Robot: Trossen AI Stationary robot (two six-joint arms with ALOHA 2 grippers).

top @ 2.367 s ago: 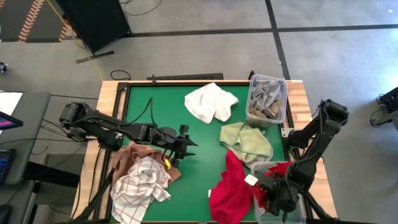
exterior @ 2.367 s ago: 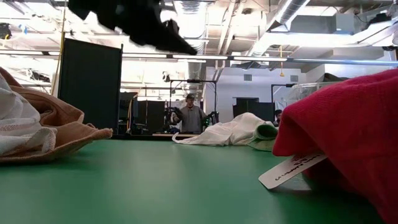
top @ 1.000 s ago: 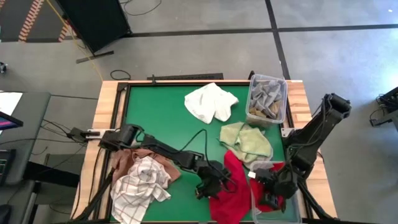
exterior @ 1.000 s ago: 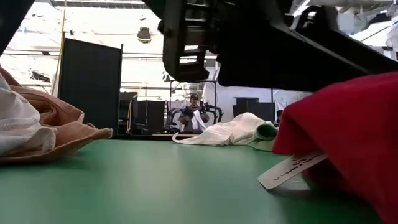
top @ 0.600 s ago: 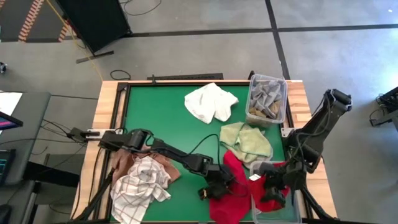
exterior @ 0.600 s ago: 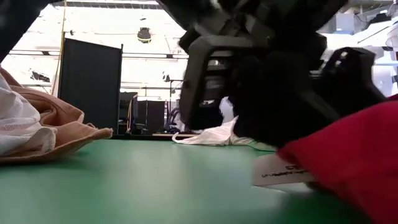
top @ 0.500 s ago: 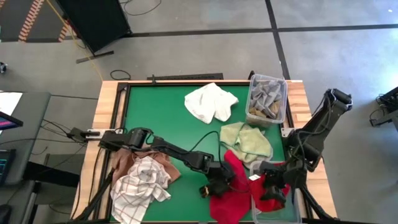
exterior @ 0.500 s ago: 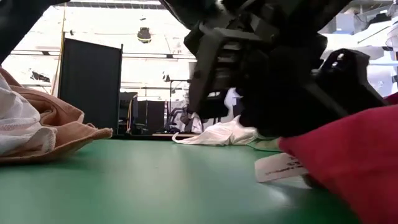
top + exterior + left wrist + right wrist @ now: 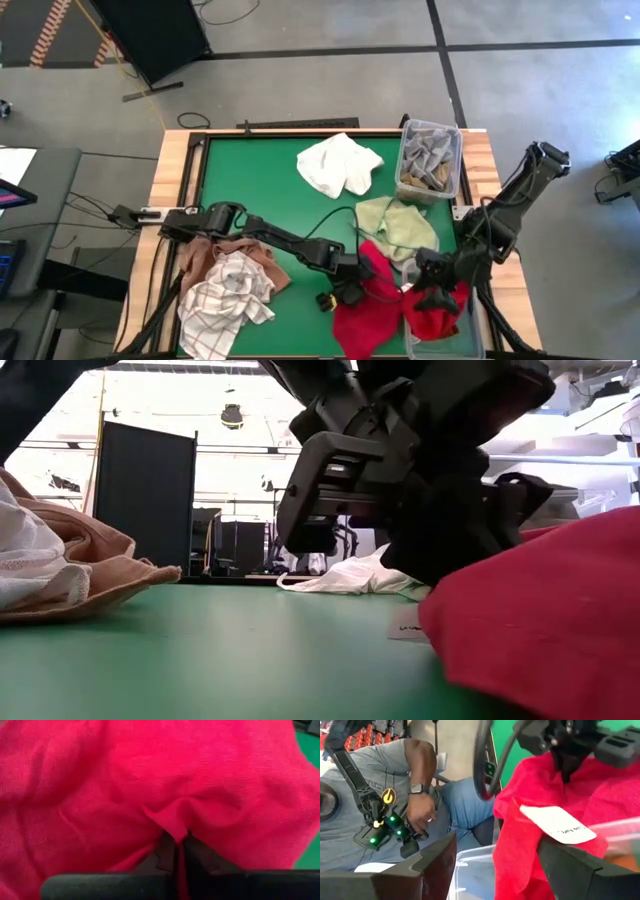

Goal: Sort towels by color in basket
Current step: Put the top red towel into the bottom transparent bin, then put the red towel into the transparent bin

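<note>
The red towel (image 9: 372, 312) lies bunched at the table's near right, and another red towel is draped over the rim into a clear bin (image 9: 447, 345). Its white tag (image 9: 557, 824) faces up. My left gripper (image 9: 360, 290) is down on the first towel's left part and shut on it; it also shows in the left wrist view (image 9: 179, 840). My right gripper (image 9: 430, 300) is open over the bin. Its fingers (image 9: 432, 865) stand wide on either side of the draped towel, and I cannot tell whether they touch it. My left gripper pinches a raised fold of the red towel (image 9: 175, 829) between its two fingers, coming from above and pointing down. The cloth puckers toward the fingertips. The rest of the towel lies on the table.
A white towel (image 9: 338, 163) and a pale green one (image 9: 397, 225) lie farther back. A brown towel (image 9: 205, 255) and a checked one (image 9: 225, 300) lie at the near left. A bin of grey and tan towels (image 9: 430, 160) stands at the far right. A person (image 9: 395, 815) sits beyond the table's near edge.
My left gripper has gone toward the table's right edge and down onto the red towel. The towel has shifted slightly away from the bin, and its tag has shifted with it. My right gripper has drawn back a little over the bin.
</note>
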